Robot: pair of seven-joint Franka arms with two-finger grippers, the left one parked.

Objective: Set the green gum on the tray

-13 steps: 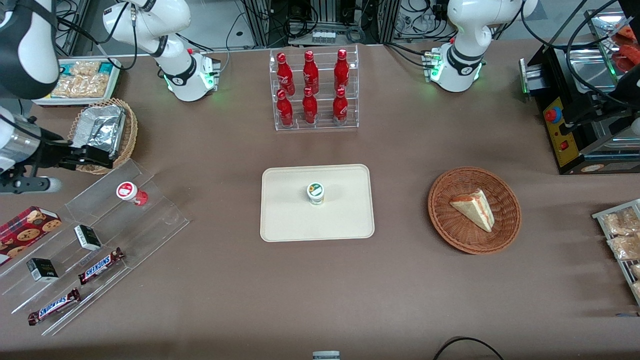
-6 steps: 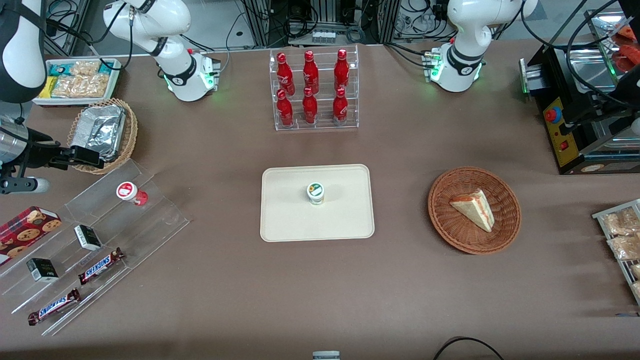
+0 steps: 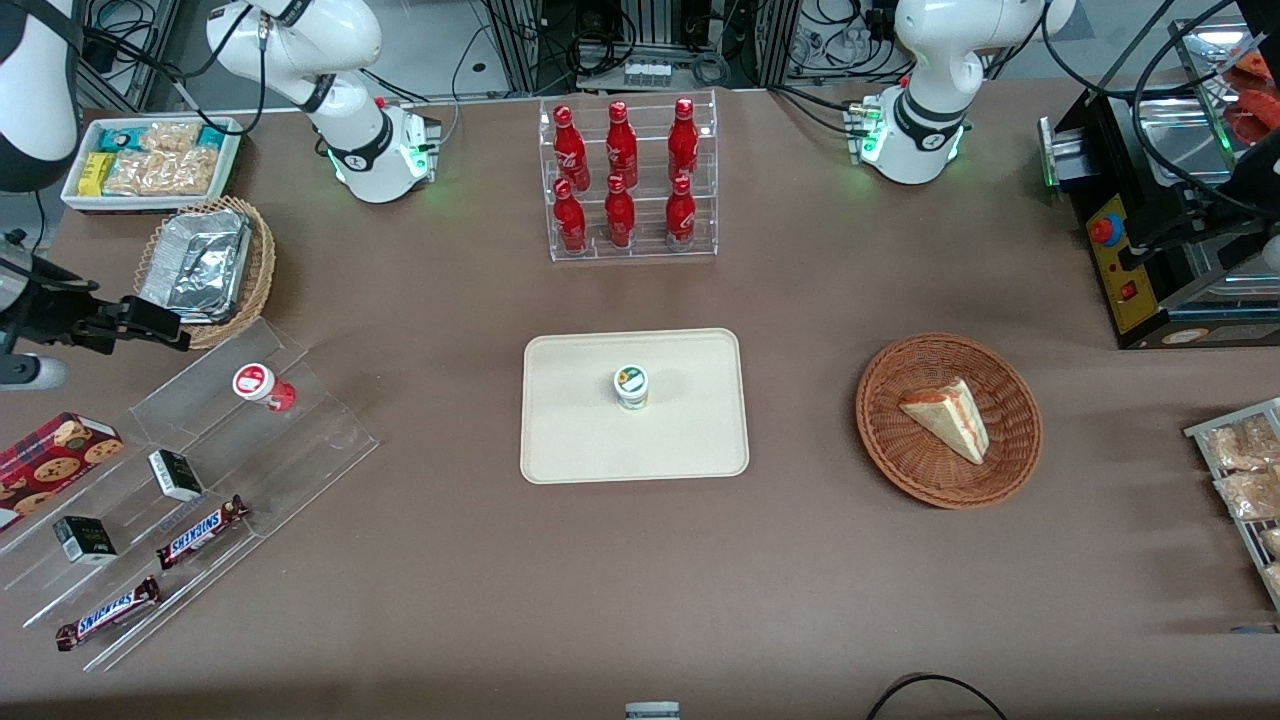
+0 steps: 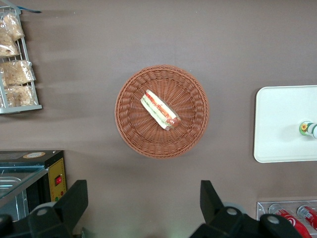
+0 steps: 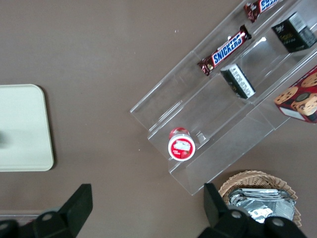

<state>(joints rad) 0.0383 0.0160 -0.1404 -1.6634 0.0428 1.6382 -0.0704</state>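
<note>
The green gum (image 3: 631,386), a small bottle with a white lid and a green-yellow mark, stands upright near the middle of the cream tray (image 3: 570,440). It also shows in the left wrist view (image 4: 308,129) on the tray (image 4: 280,124). My right gripper (image 3: 160,325) is open and empty, high above the table toward the working arm's end, far from the gum, beside the foil basket. In the right wrist view the gripper (image 5: 147,198) has its fingers wide apart over bare table, with one edge of the tray (image 5: 22,129) in sight; the gum is out of that view.
A red-labelled bottle (image 3: 256,383) stands on a clear stepped stand (image 3: 300,440) with Snickers bars (image 3: 200,531) and small boxes. A wicker basket of foil (image 3: 205,270), a white snack bin (image 3: 150,160), a cola rack (image 3: 628,180) and a sandwich basket (image 3: 948,420) surround the tray.
My right gripper has drawn farther away from the tray toward the working arm's end of the table. The green gum has stayed still on the tray.
</note>
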